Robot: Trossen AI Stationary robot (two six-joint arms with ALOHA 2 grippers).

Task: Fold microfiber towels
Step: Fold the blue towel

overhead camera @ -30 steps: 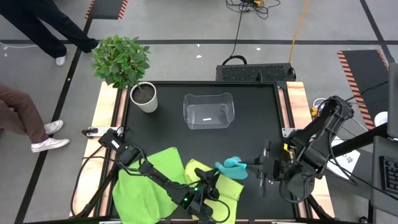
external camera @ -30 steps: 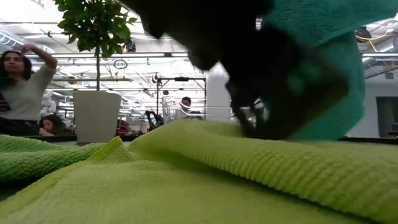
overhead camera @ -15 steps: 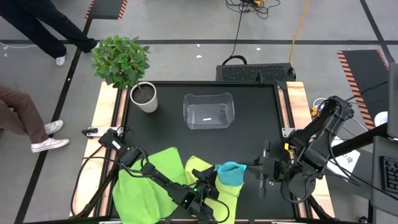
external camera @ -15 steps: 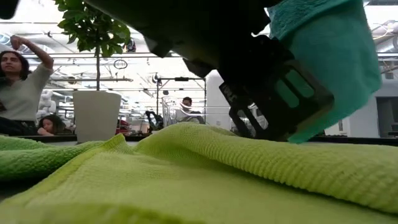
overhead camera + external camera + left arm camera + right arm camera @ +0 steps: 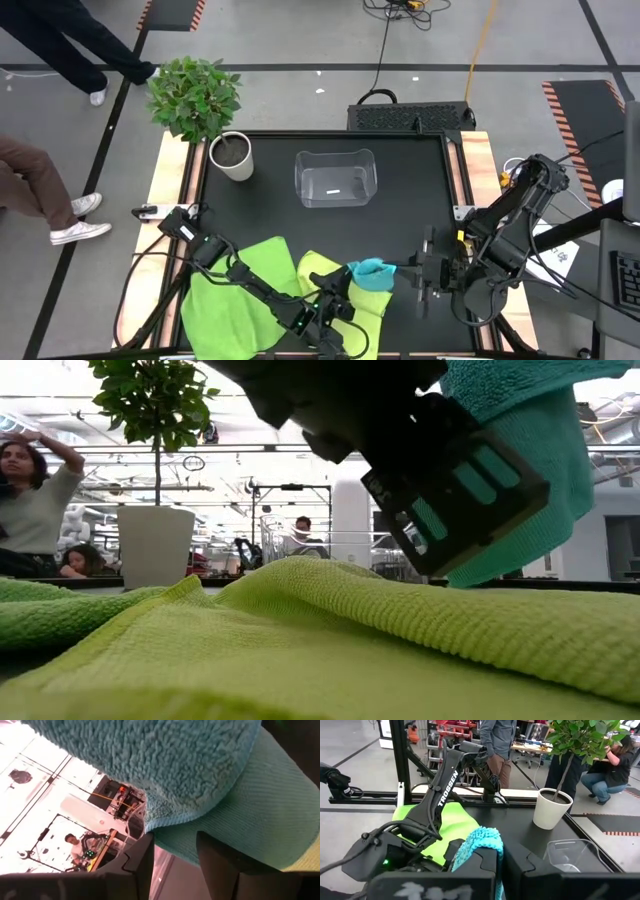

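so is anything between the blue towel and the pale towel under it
Nothing visible. The blue towel hangs between both grippers, the left gripper and the right gripper, just above the pale yellow-green towel. The clear bin and plant pot sit far back.

Ahead of our left gripper [image 5: 345, 290] the turquoise towel [image 5: 372, 274] and right gripper [image 5: 392, 266] block us; bare table [image 5: 400, 200] lies beyond.

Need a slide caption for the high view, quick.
The right gripper holds the turquoise towel over the pale yellow-green towel, with the bright green towel alongside.
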